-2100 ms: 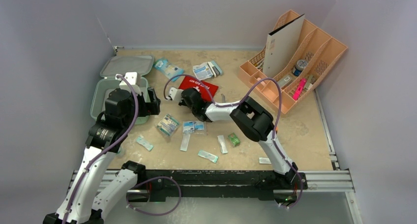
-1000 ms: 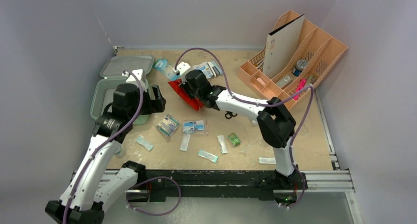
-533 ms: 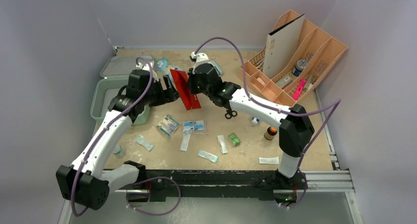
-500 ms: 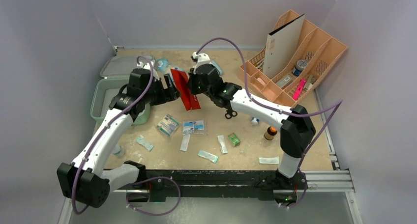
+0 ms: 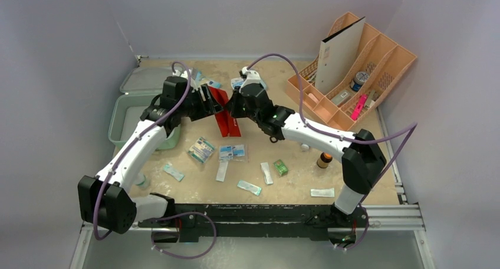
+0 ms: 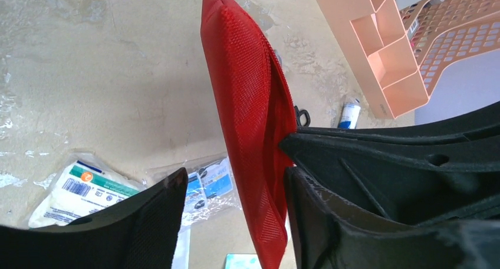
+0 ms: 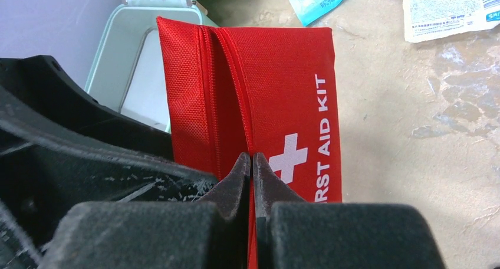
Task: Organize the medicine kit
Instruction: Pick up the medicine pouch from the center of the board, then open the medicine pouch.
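Since the earlier frames the left arm has come off the kit [image 5: 122,117] and reached toward mid-table, and the right arm has raised the pouch [image 5: 226,118] off the table to meet it. Kit sits at left rear, lid thrown back toward the far wall, basin open; nothing visible inside from the right wrist view [image 7: 127,51]. Pouch hangs on edge just right of the kit, long axis steep, lower end well clear of the table. Right gripper [image 7: 252,163] is pinched tight on the pouch [image 7: 283,92] at its zip seam. Left gripper [image 6: 233,174] straddles the pouch [image 6: 247,104] edge-on, one broad face to each pad, jaws part open: the right-hand finger [image 6: 330,163] looks to touch the fabric, the other finger [image 6: 147,216] stands clear. No grip on that side yet. Reads as a handover. The left gripper [image 5: 207,101] is on the kit side of the pouch and the right gripper [image 5: 232,104] on the far side, so the left arm is the nearer carrier. Likely next: clamp, release, swing left over the basin. Risk: limp fabric slipping.
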`<state>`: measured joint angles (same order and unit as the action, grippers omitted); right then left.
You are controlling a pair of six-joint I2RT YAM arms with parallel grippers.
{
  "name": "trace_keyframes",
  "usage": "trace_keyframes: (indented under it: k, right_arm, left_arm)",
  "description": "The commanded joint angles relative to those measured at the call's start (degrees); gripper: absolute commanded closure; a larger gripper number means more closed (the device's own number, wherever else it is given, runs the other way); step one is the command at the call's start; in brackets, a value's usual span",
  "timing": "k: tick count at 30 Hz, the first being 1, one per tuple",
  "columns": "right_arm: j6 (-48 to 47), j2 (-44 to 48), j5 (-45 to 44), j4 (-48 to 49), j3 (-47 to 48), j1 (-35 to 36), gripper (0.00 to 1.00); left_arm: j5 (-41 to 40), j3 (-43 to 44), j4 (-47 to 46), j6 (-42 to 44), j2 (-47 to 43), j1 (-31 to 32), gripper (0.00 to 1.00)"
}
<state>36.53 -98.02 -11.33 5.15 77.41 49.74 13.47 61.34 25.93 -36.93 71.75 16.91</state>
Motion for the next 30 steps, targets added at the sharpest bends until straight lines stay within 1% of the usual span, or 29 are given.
trace_keyframes:
  k: [1,3,8,10,11,14,15,16,19,23,26,30]
  right_arm:
    - [2.96,3.9,-0.68,4.17,-1.23,-0.28,1.0]
    - [3.43,4.14,-0.73,4.46,-1.7,-0.27,1.0]
    - [4.01,4.19,-0.19,4.9,-2.0,-0.28,1.0]
    - [4.12,4.15,-0.42,5.04,-2.08,-0.25,1.0]
    - [4.11,4.08,-0.52,5.11,-2.08,-0.28,1.0]
    - [3.74,3.74,-0.56,4.63,-1.64,-0.34,1.0]
    - [3.48,3.49,-0.84,3.78,-1.4,-0.34,1.0]
    - [3.07,3.19,-1.3,2.14,-1.04,-0.51,1.0]
    - [2.06,2.75,-2.15,-1.1,-0.6,-0.98,1.0]
    - [1.37,3.27,-1.32,-2.64,-1.18,-2.17,1.0]
    - [1.05,4.17,-0.13,-3.13,-1.42,-2.9,1.0]
    - [0.65,4.46,4.81,-2.18,-1.83,-3.37,1.0]
  left_arm:
    - [2.06,2.77,-3.29,0.33,0.66,0.06,0.45]
    - [1.54,2.58,-3.13,0.78,0.73,0.06,0.49]
    - [0.64,3.32,-1.78,2.41,1.64,0.06,0.54]
    - [0.61,3.43,-1.76,2.66,1.86,0.06,0.58]
    - [0.63,3.5,-1.76,2.88,1.9,0.06,0.63]
    - [1.06,4.08,-0.96,4.57,2.2,0.06,0.82]
    - [0.8,4.7,-0.07,5.85,2.37,0.06,0.94]
    - [0.15,5.64,1.32,7.36,2.6,0.06,1.0]
    - [-4.63,9.72,7.02,11.03,3.71,0.06,1.0]
    - [-10.77,12.72,11.47,14.14,4.45,0.06,1.0]
    - [-13.17,14.03,13.21,15.93,5.12,0.06,1.0]
    - [-13.36,15.04,13.96,18.29,5.57,0.06,1.0]
